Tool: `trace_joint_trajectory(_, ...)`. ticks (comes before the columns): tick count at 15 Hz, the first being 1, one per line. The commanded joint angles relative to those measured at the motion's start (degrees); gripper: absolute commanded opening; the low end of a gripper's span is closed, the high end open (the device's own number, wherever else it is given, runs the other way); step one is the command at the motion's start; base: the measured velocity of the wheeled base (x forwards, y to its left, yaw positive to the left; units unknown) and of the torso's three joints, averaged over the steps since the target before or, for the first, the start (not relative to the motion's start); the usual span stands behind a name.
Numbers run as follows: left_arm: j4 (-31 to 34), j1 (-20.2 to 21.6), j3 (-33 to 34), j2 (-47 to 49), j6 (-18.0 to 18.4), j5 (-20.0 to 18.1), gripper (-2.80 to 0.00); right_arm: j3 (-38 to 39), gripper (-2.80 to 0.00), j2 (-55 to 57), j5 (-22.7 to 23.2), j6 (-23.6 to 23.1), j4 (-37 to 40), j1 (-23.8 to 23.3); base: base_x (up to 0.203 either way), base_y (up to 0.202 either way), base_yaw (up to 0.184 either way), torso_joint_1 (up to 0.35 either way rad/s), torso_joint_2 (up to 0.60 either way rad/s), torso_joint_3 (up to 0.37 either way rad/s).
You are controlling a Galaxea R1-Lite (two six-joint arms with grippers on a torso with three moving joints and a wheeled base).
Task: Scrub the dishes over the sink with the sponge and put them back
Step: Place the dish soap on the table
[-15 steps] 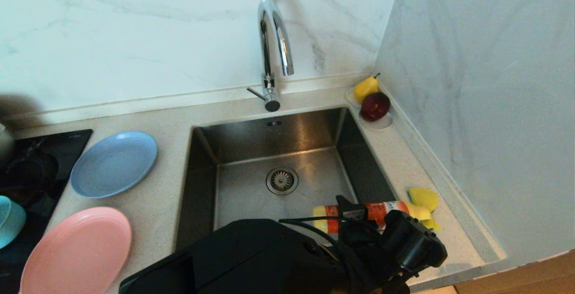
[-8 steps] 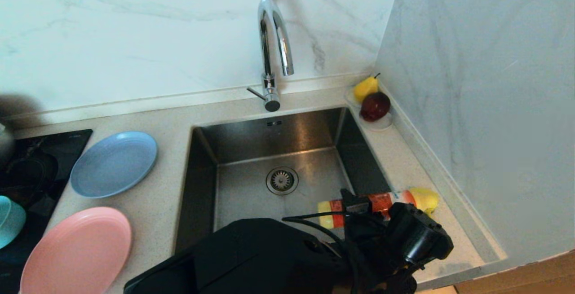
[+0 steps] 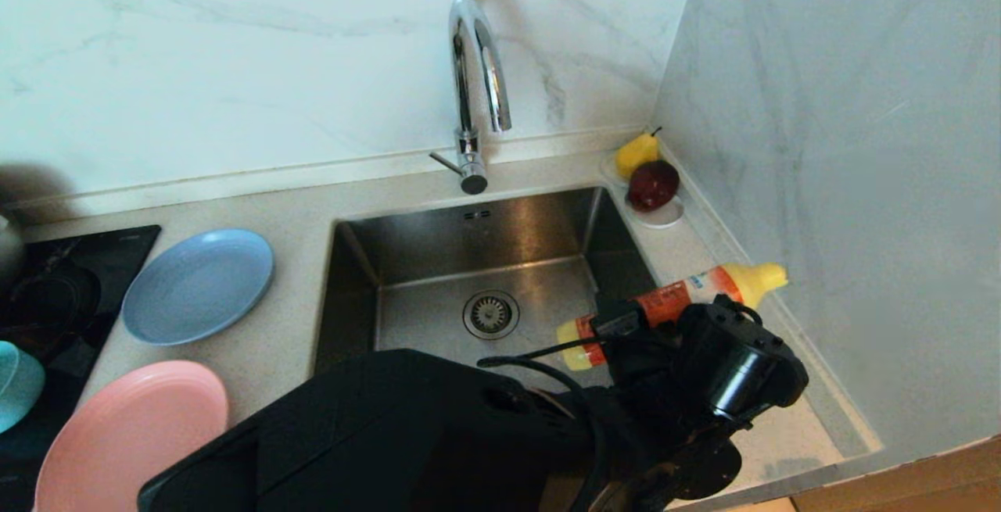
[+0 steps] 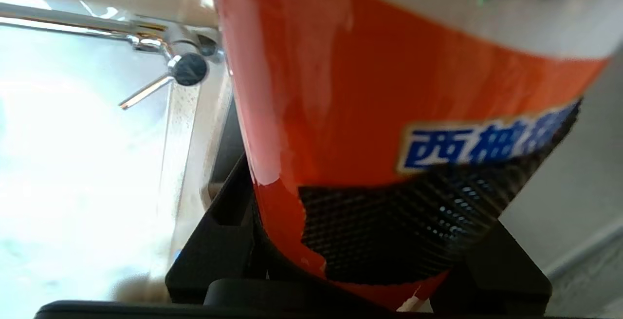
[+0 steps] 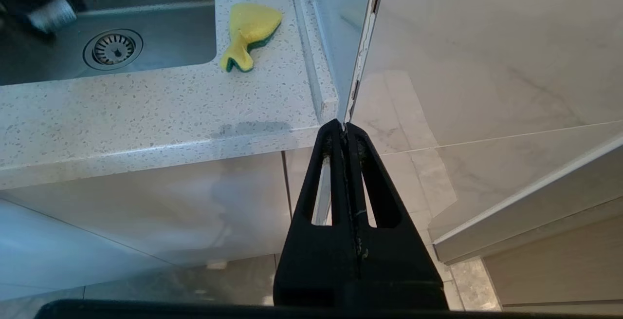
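My left gripper is shut on an orange-labelled detergent bottle with a yellow cap. It holds the bottle tilted above the right rim of the steel sink. In the left wrist view the bottle fills the space between the fingers. The yellow sponge lies on the counter to the right of the sink; in the head view my left hand hides it. The light-blue plate, pink plate and teal bowl sit to the left of the sink. My right gripper hangs shut and empty above and out past the counter's front edge.
A chrome tap stands behind the sink and a drain strainer sits in its floor. A white saucer with a pear and a red fruit is in the back right corner. A marble wall closes the right side. A black hob lies far left.
My left gripper has raised the bottle and swung its capped end up and back towards the right wall. The sponge, visible in the head view before, is now covered there.
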Motion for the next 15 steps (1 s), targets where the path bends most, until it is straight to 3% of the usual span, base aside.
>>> trace_joint_trajectory(1,1.95,0.12,-0.07,-6.01,-2.03,-4.24,-2.8,0.0,-2.8,0.02,0.0,0.01,0.0,0.01,0.0,0.0,0.0,0.0,0.0,0.0)
trace_joint_trajectory(7,2.15,1.19,-7.1,-12.69,-15.44,-15.15,-2.8,0.0,-2.8,0.02,0.0,0.01,0.0,0.01,0.0,0.0,0.0,0.0,0.0,0.0)
trace_joint_trajectory(10,1.95,1.63,-13.16,-14.94,-18.3,-21.32,-2.8,0.0,-2.8,0.02,0.0,0.01,0.0,0.01,0.0,0.0,0.0,0.0,0.0,0.0)
trace_joint_trajectory(12,-0.18,1.81,-13.33,-17.74,-19.48,-25.05,-2.8,0.0,-2.8,0.02,0.0,0.01,0.0,0.01,0.0,0.0,0.0,0.0,0.0,0.0)
trace_joint_trajectory(15,-2.57,2.89,-13.34,-21.82,-21.23,-27.17,-2.8,0.0,-2.8,0.02,0.0,0.01,0.0,0.01,0.0,0.0,0.0,0.0,0.0,0.0)
